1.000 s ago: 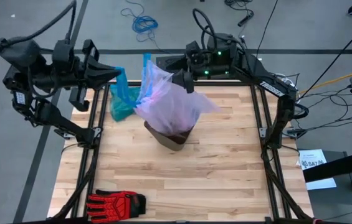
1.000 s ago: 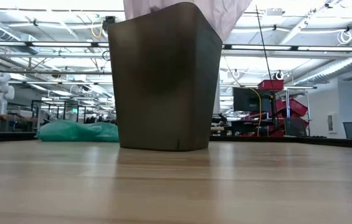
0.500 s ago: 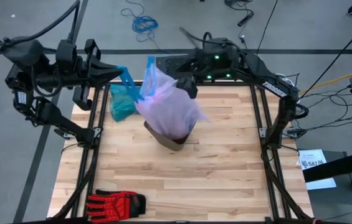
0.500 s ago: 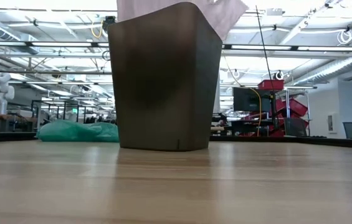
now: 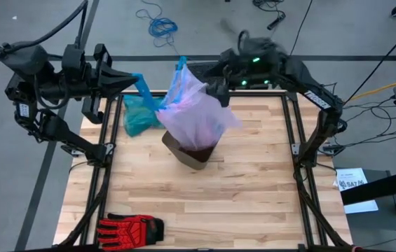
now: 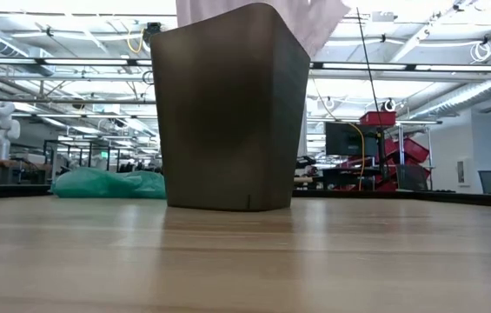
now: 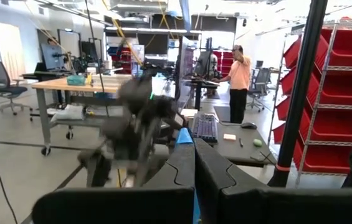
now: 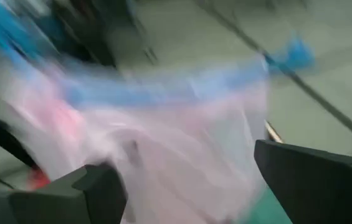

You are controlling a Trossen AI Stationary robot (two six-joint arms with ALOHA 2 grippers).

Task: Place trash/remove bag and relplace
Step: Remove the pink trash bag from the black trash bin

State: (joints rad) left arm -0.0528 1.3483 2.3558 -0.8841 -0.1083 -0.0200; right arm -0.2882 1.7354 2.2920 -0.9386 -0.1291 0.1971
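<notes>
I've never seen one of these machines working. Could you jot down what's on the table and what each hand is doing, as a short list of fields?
Bin: dark bin upright near the table's middle
Bag: pink bag pulled up out of the bin
Left hand: left hand shut on the bag's blue drawstring
Right hand: right hand open beside the bag's top
Also there: green bag, red glove

Grey floor, red shelving bins, desks, overhead ceiling lights.

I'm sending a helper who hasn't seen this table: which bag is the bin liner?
On the wooden table stands a dark bin. The bag billows out of it, pale pink with blue drawstrings, unlike the green bag lying beside it.
</notes>
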